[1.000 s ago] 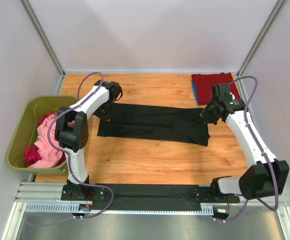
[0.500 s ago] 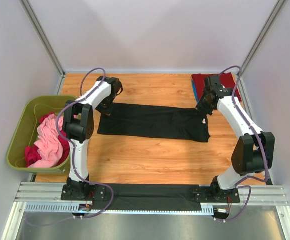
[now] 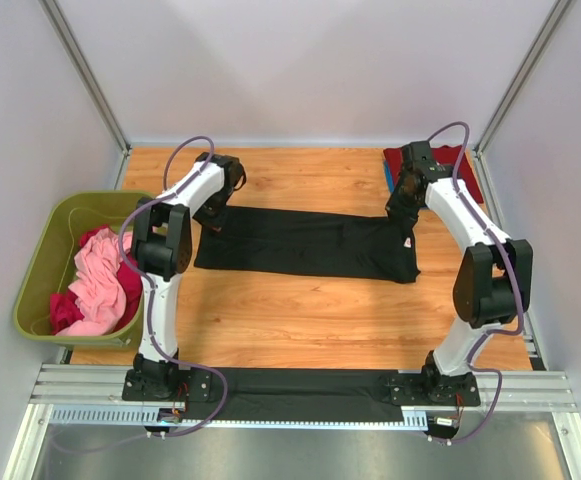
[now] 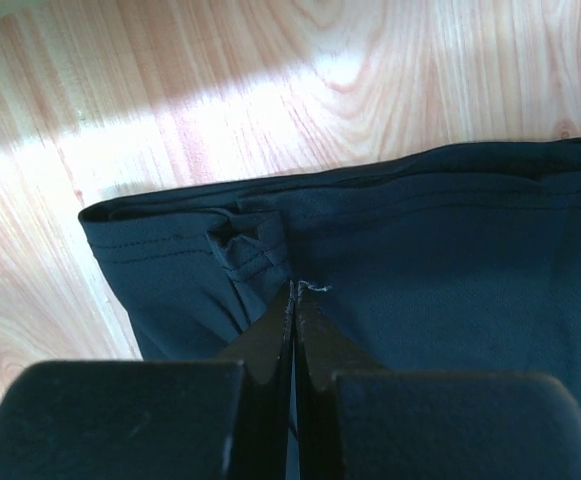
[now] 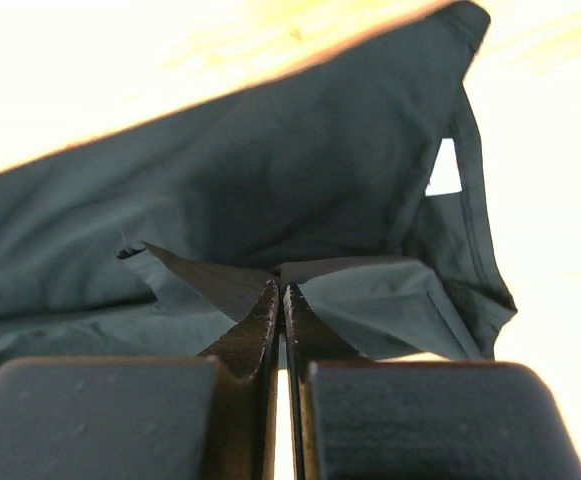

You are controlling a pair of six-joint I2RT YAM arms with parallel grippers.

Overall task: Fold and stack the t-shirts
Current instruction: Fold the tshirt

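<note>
Jaws on both arms clench the black t-shirt [image 3: 305, 243] partway between its near and far edges; lower the cloth, folding it toward the far side, and let go

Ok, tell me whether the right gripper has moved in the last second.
Yes. The right gripper, shut on the black t-shirt, has moved toward the table's far edge, closer to the folded dark red t-shirt.
</note>
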